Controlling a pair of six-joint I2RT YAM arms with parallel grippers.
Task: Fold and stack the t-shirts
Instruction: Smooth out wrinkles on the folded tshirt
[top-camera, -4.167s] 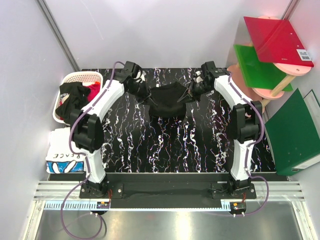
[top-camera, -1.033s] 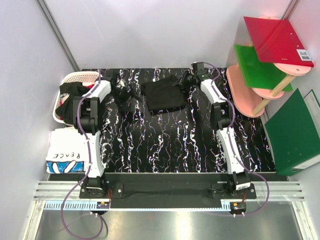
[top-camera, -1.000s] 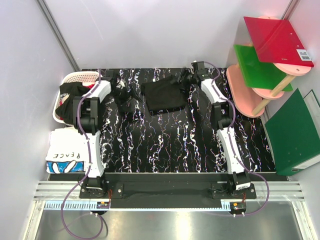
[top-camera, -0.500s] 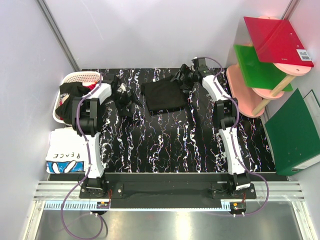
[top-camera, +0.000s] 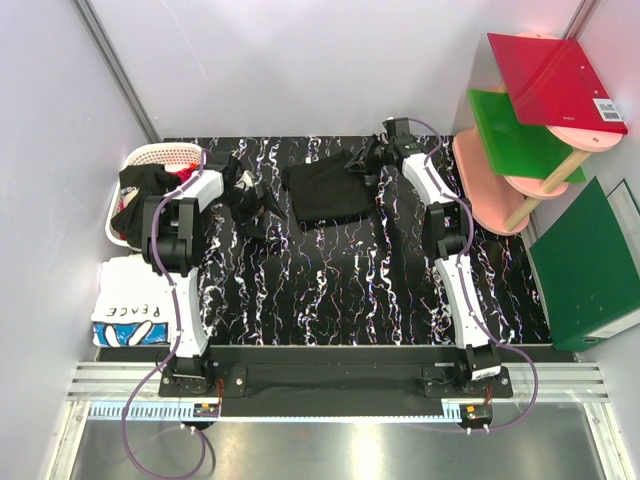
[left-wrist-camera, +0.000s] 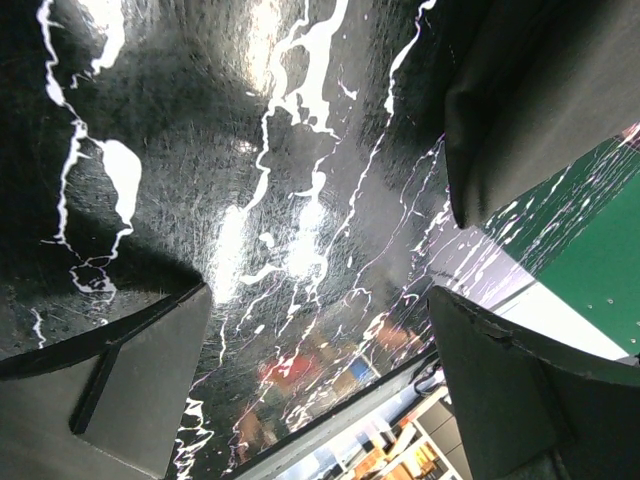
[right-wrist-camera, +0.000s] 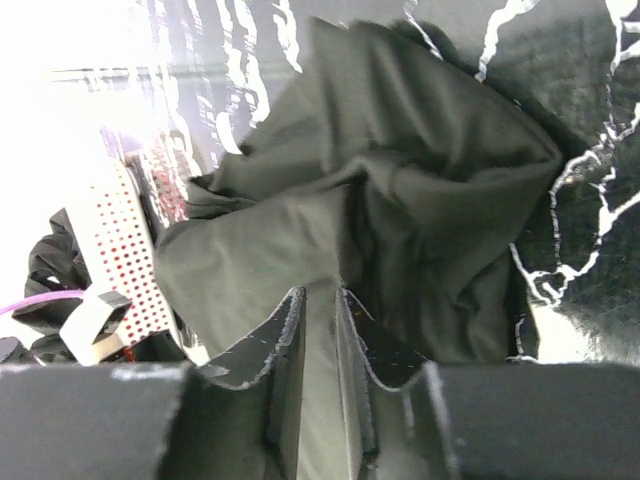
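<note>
A black t-shirt (top-camera: 325, 192) lies folded at the back middle of the table. My right gripper (top-camera: 360, 163) is at its right edge, and in the right wrist view the gripper (right-wrist-camera: 320, 293) is slightly open over the black t-shirt (right-wrist-camera: 420, 200). My left gripper (top-camera: 250, 200) stands open just left of the shirt, low over the bare table; in the left wrist view nothing lies between its wide-apart fingers (left-wrist-camera: 130, 380), and the shirt (left-wrist-camera: 540, 110) shows at the upper right. A folded white t-shirt lettered PEACE (top-camera: 130, 300) lies at the left.
A white slatted basket (top-camera: 165, 150) at the back left holds a black t-shirt (top-camera: 140, 190) and a red t-shirt (top-camera: 188, 180). At the right stand a pink rack (top-camera: 490, 170) with red and green folders and a green binder (top-camera: 585, 265).
The shirt, held up by both grippers four seconds ago, now lies on the table. Over the last second the right gripper opened slightly at its right edge. The left gripper shifted slightly.
</note>
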